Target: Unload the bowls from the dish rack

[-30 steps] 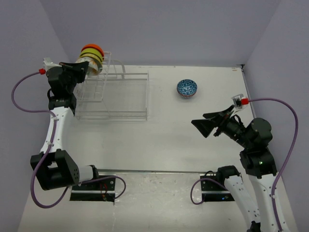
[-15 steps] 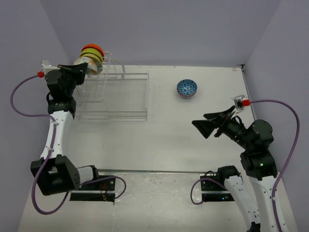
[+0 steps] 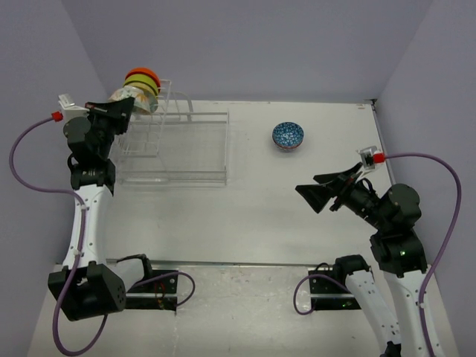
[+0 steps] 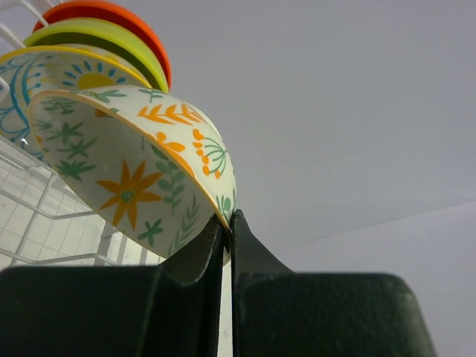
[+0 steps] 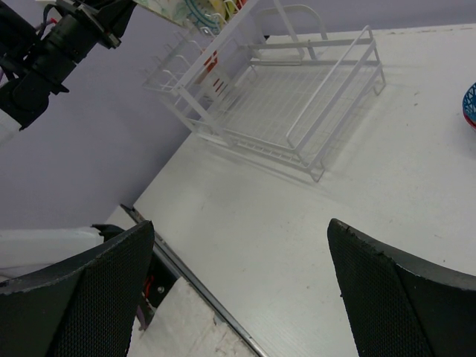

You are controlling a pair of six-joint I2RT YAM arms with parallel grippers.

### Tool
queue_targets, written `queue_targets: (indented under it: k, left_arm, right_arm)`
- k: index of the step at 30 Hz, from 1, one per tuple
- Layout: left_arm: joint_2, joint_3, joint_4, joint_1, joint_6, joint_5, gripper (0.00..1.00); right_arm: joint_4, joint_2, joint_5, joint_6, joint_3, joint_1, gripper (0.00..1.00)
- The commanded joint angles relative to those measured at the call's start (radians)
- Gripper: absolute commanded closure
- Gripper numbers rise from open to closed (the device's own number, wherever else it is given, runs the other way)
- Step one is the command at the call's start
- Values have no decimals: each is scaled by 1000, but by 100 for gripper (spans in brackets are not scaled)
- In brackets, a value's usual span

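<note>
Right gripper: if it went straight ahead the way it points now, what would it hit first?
Probably the dish rack or the left arm. The right gripper, open, aims left toward the dish rack, and it points nearly level, well above the table. Depth is unclear.

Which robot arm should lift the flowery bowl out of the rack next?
Left: the left gripper is pinched on the rim of the cream floral bowl at the clear wire dish rack; the right gripper hangs open, far from it.
</note>
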Motion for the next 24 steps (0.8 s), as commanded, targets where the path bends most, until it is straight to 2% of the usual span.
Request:
queue_targets:
  k: [1,5,8,9,11,14,17,19,20,21,22,24]
  left_arm:
    - [-44,85,106,0,167,97,100]
    - [-81,191,-26,-68,409,91,100]
    - [-106,268,-107,-179,606,106,100]
    - [-107,304,-135,-254,653,129,100]
    - [-92,335,-222,-317,774,178,100]
    - [-67,371,-377,-504,923,180,100]
    - [-67,311,-460,-633,1035,78,100]
    - [-67,236,-462,-777,1101,-25,100]
    - [-63,202,-462,-883,1118,-68,100]
    - [-52,191,-465,-935,1156,-158,100]
    - [-25,184,-473,-1044,1175,-204,100]
    - [14,170,-503,-1150,1232,-318,100]
  right_arm:
    - [9,18,18,-14,9,-5,1]
    - [5,35,18,-10,41,-3,1]
    - [-6,47,35,3,69,-3,1]
    - [-17,50,59,9,81,-3,1]
    - [-57,68,84,12,130,-3,1]
    - [-139,126,133,-16,233,-3,3]
    - [-234,189,151,-42,342,-3,5]
    - [-322,257,174,-74,412,3,10]
    - [-346,275,197,-94,428,8,12]
    - [-397,310,260,-103,452,36,14]
    - [-423,329,288,-131,466,61,14]
    - [-503,398,357,-155,507,150,14]
